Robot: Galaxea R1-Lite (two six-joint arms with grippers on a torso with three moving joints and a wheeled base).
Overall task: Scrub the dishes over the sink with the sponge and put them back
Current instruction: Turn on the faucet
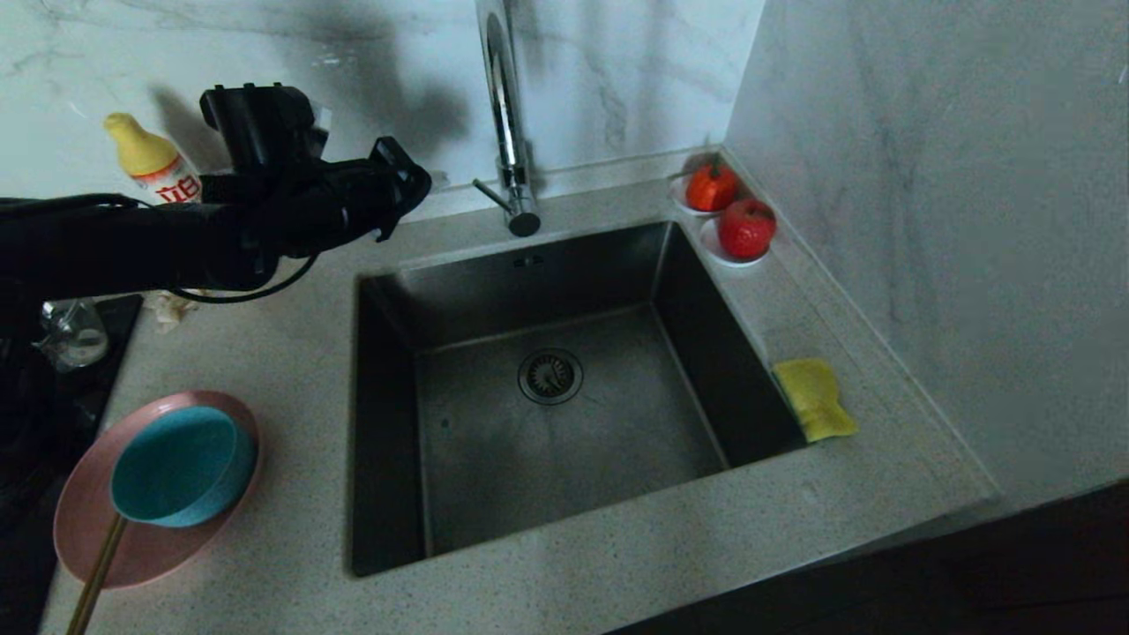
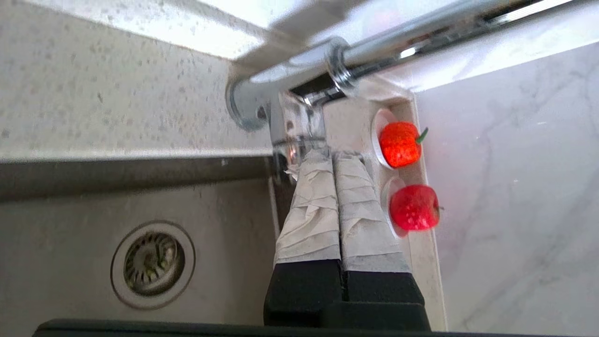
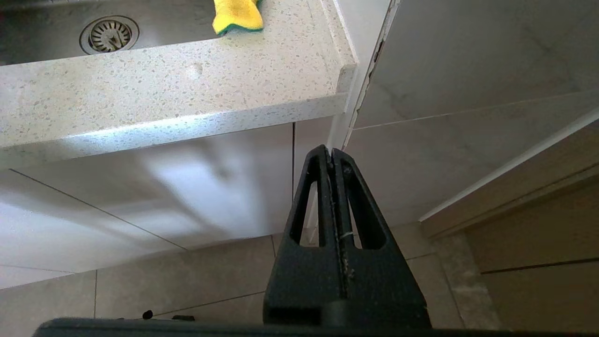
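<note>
A: On the speckled counter (image 1: 291, 353), the plate (image 1: 88, 511), bowl (image 1: 181, 476) and chopsticks (image 1: 97, 573) lie left of the sink (image 1: 529, 441); the sponge (image 1: 816, 397) lies right of it.

B: The left gripper (image 1: 401, 185), jaws pressed together, hovers behind the sink; the right gripper (image 3: 331, 154), likewise closed, hangs below. Nothing is grasped; next, likely the left one, still shut, moves to the faucet's lever.

Red characters (illegible) mark the yellow-capped bottle (image 1: 152, 165).

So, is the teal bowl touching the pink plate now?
Touching. In the head view the teal bowl sits tilted on the pink plate, left of the sink, with no gap between them.
</note>
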